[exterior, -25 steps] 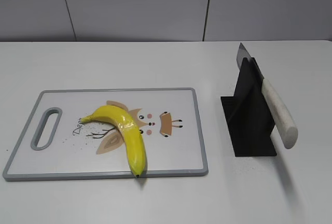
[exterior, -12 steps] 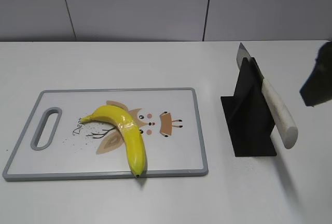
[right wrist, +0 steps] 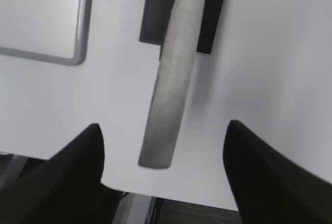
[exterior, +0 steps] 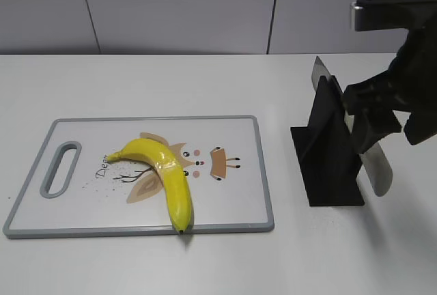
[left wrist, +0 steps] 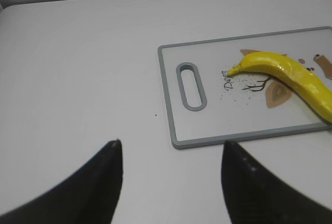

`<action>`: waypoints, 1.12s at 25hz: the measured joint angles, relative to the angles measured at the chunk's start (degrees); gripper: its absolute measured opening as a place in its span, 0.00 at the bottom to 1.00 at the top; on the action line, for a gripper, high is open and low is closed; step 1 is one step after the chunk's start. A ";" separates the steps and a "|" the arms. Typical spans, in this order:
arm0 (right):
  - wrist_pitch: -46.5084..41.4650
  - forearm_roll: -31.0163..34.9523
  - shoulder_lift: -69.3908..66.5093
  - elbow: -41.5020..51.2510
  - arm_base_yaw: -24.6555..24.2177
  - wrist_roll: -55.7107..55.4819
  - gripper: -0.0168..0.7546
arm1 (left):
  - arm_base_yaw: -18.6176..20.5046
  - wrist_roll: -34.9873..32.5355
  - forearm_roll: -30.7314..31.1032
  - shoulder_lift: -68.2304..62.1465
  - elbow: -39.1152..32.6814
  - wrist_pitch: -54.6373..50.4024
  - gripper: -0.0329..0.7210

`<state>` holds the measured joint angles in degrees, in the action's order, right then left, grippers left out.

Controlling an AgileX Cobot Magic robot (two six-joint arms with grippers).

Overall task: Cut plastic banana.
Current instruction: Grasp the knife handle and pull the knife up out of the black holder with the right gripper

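Note:
The plastic banana [exterior: 166, 170] lies bent on the grey-rimmed cutting board [exterior: 232, 203], dark tip toward the front edge. It also shows in the left wrist view [left wrist: 290, 73]. A knife with a white handle [exterior: 377, 172] rests slanted in a black stand [exterior: 328, 158]. My right gripper [exterior: 379, 125] hangs over the upper part of the handle, jaws open. In the right wrist view the gripper [right wrist: 164, 124] straddles the handle [right wrist: 174, 73] without touching it. My left gripper [left wrist: 172, 142] is open and empty over bare table beside the board's handle slot [left wrist: 190, 86].
The board's corner [right wrist: 77, 58] lies left of the stand [right wrist: 154, 11] in the right wrist view. The table's front edge [right wrist: 171, 195] runs just below the knife handle's end. A grey wall stands behind the white table [exterior: 205, 83].
My right arm has come in from the right edge of the exterior view and moved left over the knife handle. Banana, board and knife have not moved.

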<state>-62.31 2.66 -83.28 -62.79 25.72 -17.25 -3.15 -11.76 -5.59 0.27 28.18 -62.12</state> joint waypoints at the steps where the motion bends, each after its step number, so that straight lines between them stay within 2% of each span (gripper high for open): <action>1: 0.54 -0.55 -0.98 0.00 0.00 -0.58 0.76 | 0.00 0.00 0.00 0.00 0.00 0.00 0.81; 6: 2.28 -1.11 -5.02 0.00 0.00 -1.17 0.75 | 0.00 0.00 0.00 0.00 0.00 0.00 0.81; 11: 2.34 -1.24 -8.46 -0.06 0.00 -1.22 0.67 | 0.00 0.00 0.00 0.00 0.00 0.00 0.79; 15: 1.39 -1.19 -10.36 -0.06 0.00 -1.33 0.55 | 0.00 0.00 0.00 0.00 0.00 0.00 0.78; 20: 0.83 0.02 -10.52 -0.06 0.00 -2.16 0.29 | 0.00 0.00 0.00 0.00 0.00 0.00 0.77; 28: 0.05 0.26 -10.52 -0.93 -0.11 -2.74 0.28 | 0.00 0.00 0.00 0.00 0.00 0.00 0.76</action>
<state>-62.25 2.92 -93.80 -63.72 25.61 -20.00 -3.15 -11.76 -5.59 0.27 28.18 -62.12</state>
